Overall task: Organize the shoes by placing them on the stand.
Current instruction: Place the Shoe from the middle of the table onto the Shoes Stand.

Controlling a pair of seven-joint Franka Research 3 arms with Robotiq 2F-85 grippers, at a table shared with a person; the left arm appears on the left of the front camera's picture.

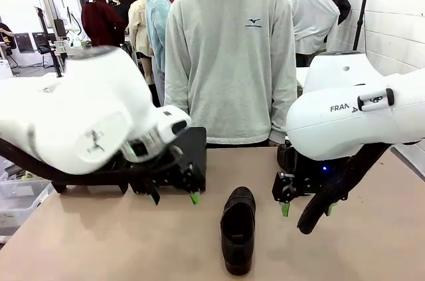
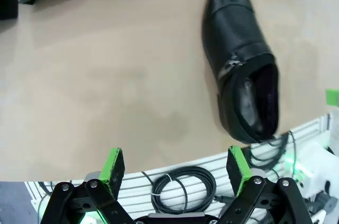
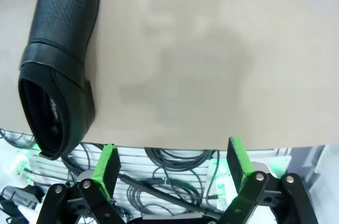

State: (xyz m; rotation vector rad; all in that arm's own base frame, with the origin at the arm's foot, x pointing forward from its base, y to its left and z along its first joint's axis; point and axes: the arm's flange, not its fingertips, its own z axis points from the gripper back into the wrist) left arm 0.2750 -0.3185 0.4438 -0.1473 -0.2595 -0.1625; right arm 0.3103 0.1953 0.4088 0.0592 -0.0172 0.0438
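One glossy black dress shoe (image 1: 238, 228) lies on the tan table (image 1: 99, 241) near its front edge, between the two arms, heel opening toward the near side. My left gripper (image 1: 175, 197) hangs open just left of the shoe, nothing between its green pads. My right gripper (image 1: 306, 209) hangs open just right of it, also holding nothing. From the left wrist the shoe (image 2: 241, 70) lies off to the right of the open gripper (image 2: 175, 168). From the right wrist the shoe (image 3: 58, 60) lies off to the left of the open gripper (image 3: 169, 163).
A black boxy stand (image 1: 196, 151) sits on the table behind my left gripper. A person in a grey sweatshirt (image 1: 229, 55) stands at the far edge. Cables (image 2: 183, 187) lie below the table's near edge.
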